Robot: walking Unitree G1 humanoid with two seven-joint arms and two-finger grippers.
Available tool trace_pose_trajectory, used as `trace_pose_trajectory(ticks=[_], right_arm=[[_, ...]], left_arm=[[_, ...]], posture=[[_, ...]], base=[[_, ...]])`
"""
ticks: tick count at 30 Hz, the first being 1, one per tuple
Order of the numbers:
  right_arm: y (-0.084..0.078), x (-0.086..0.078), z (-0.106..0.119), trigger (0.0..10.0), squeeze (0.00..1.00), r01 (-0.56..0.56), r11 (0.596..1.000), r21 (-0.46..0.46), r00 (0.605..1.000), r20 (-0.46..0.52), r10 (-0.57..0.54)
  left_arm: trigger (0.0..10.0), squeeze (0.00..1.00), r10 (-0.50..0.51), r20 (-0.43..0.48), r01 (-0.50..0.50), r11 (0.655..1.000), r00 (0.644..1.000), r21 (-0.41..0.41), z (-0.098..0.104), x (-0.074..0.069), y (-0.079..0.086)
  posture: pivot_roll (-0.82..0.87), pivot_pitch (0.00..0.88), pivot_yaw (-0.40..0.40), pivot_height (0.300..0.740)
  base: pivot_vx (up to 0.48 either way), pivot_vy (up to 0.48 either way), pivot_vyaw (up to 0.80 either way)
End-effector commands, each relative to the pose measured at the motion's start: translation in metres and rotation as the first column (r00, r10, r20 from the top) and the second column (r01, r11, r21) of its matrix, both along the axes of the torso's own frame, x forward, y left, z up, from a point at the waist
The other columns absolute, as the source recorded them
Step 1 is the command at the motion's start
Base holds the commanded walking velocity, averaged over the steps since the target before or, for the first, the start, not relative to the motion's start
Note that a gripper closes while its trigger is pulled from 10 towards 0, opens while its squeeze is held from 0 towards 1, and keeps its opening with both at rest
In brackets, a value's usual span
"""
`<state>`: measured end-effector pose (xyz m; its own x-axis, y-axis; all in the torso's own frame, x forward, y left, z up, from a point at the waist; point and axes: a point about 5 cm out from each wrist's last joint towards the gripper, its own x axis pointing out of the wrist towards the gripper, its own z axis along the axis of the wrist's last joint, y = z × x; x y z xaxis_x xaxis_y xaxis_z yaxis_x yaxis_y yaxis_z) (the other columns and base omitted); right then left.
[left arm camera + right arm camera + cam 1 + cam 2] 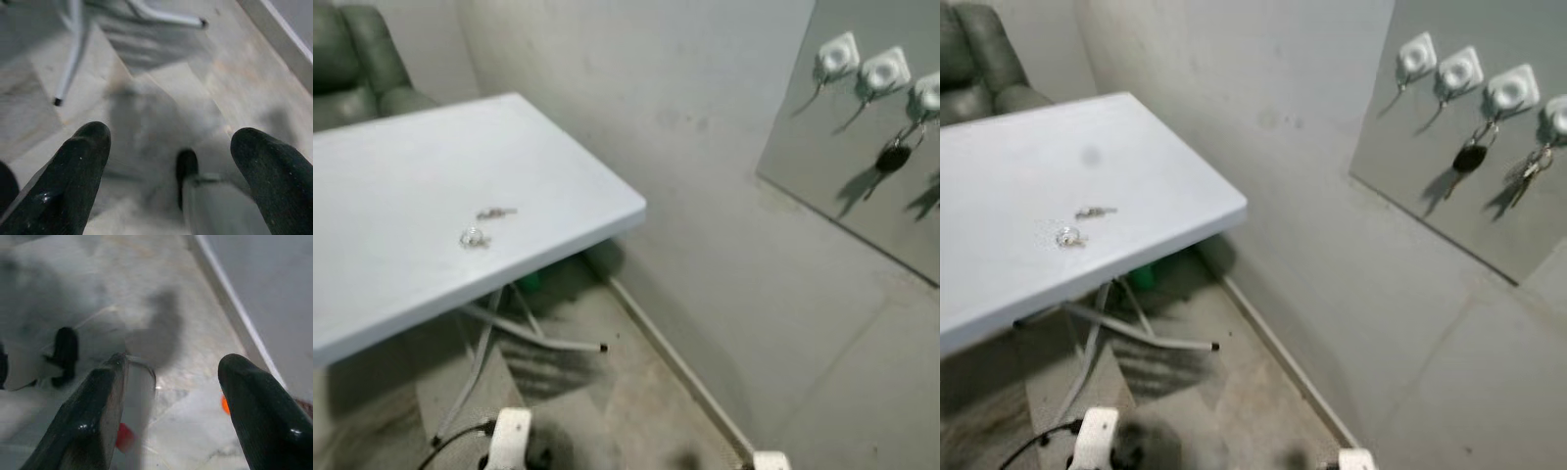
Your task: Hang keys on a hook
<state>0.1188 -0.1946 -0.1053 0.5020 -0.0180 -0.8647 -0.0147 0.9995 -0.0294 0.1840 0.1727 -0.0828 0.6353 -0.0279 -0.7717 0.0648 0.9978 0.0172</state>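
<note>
A small set of keys lies on the white table (568, 166): one silver key (496, 211) and a ring with a key (473, 238) just in front of it. On the wall to the right, a grey panel (1410, 147) carries a row of white hooks (1459, 70). A black key fob (1469, 158) hangs from the third hook and another bunch of keys (1528, 166) from the fourth. Both arms hang low, well below the table. My left gripper (171, 142) is open above the floor with nothing in it. My right gripper (171, 377) is also open and holds nothing.
The table's thin metal legs (548, 343) spread over the stone floor beneath it, with a green object (529, 282) near the wall. A green armchair (352, 59) stands behind the table. A baseboard (675, 367) runs along the wall between table and panel.
</note>
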Motion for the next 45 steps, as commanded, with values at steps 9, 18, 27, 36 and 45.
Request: trace_pose_trajectory(ticks=[9, 18, 27, 36, 45], right_arm=[[-0.0074, -0.0037, -0.0003, 10.0, 0.00, 0.006, 1.000, -0.019, 1.000, -0.019, -0.007], [-0.0085, -0.0040, -0.0003, 10.0, 0.00, 0.008, 1.000, -0.020, 1.000, -0.023, -0.009], [-0.0089, -0.0053, -0.0006, 10.0, 0.00, 0.055, 0.999, 0.004, 0.998, -0.021, -0.054], [-0.0087, -0.0076, -0.0014, 10.0, 0.00, 0.068, 0.998, 0.014, 0.997, -0.027, -0.068], [-0.0078, -0.0114, -0.0027, 10.0, 0.00, 0.077, 0.997, 0.018, 0.996, -0.041, -0.076]], left_arm=[[10.0, 0.00, -0.005, -0.038, 0.005, 1.000, 0.999, 0.007, -0.0053, -0.0094, -0.0045], [10.0, 0.00, -0.003, -0.041, 0.003, 1.000, 0.999, 0.013, -0.0054, -0.0093, -0.0052], [10.0, 0.00, 0.005, -0.045, -0.005, 1.000, 0.999, 0.014, -0.0059, -0.0104, -0.0042], [10.0, 0.00, 0.028, -0.048, -0.027, 0.999, 0.998, 0.019, -0.0062, -0.0111, -0.0020], [10.0, 0.00, 0.038, -0.059, -0.037, 0.999, 0.998, 0.023, -0.0072, -0.0132, -0.0009]], posture=[[0.02, 0.000, 0.010, 0.740], [0.02, 0.000, 0.008, 0.740], [0.02, 0.000, 0.006, 0.740], [0.03, 0.000, 0.005, 0.740], [0.03, 0.000, 0.008, 0.740]], base=[[0.000, 0.000, 0.80], [0.000, 0.000, 0.80], [0.000, 0.000, 0.27], [0.000, 0.000, 0.00], [0.000, 0.000, 0.00]])
